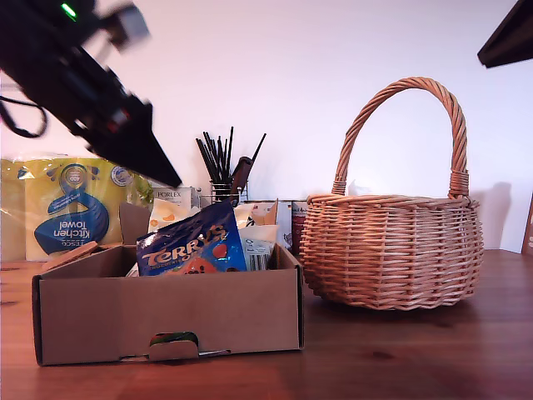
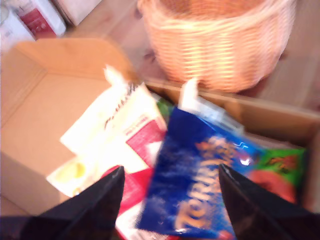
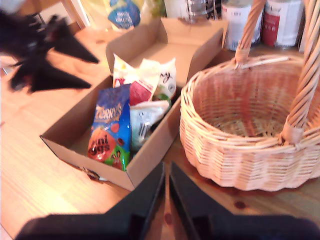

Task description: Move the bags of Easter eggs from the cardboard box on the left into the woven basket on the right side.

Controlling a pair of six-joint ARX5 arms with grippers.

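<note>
The cardboard box [image 1: 166, 321] stands at the exterior view's left and holds several bags of Easter eggs. A dark blue Terry's bag [image 1: 191, 246] leans upright at the front, with white and red bags [image 2: 120, 120] behind it. My first gripper [image 2: 170, 170] hovers open above the blue bag [image 2: 200, 195], touching nothing, and appears blurred in the exterior view [image 1: 162, 171]. The woven basket [image 1: 391, 250] stands beside the box at the exterior view's right; its inside [image 3: 240, 107] shows only wicker. My second gripper [image 3: 166, 172] is shut and empty, above the table between box [image 3: 150, 160] and basket.
Behind the box stand a yellow-blue kitchen towel pack [image 1: 67, 208], a white Porlex carton [image 1: 171, 196] and a black wire utensil holder [image 1: 223, 179]. Cans [image 3: 280, 20] sit behind the basket. The second arm [image 1: 508, 37] hangs at the exterior view's upper right, over the wooden table [image 1: 400, 350].
</note>
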